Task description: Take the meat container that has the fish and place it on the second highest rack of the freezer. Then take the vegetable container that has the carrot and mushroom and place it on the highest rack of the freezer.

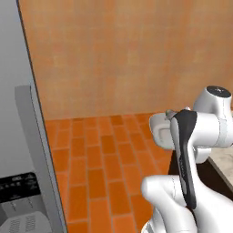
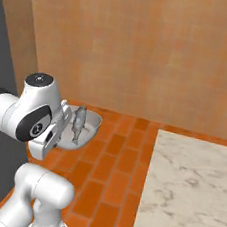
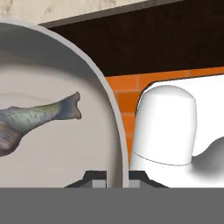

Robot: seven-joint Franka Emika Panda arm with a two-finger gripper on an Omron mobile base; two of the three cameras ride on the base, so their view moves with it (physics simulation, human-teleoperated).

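Your gripper (image 3: pixel 117 178) is clamped on the meat container (image 2: pixel 91 128) rim; the fish (image 2: pixel 78 122) lies lengthwise, tail (image 3: pixel 70 106) toward the gripped edge.

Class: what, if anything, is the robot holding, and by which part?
The fish dish, pinched at its rim by the shut gripper.

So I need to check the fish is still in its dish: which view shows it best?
Right base view: the whole fish lies in the held dish. Hand view crops the fish; left base view shows the dish but just a bit of the fish.
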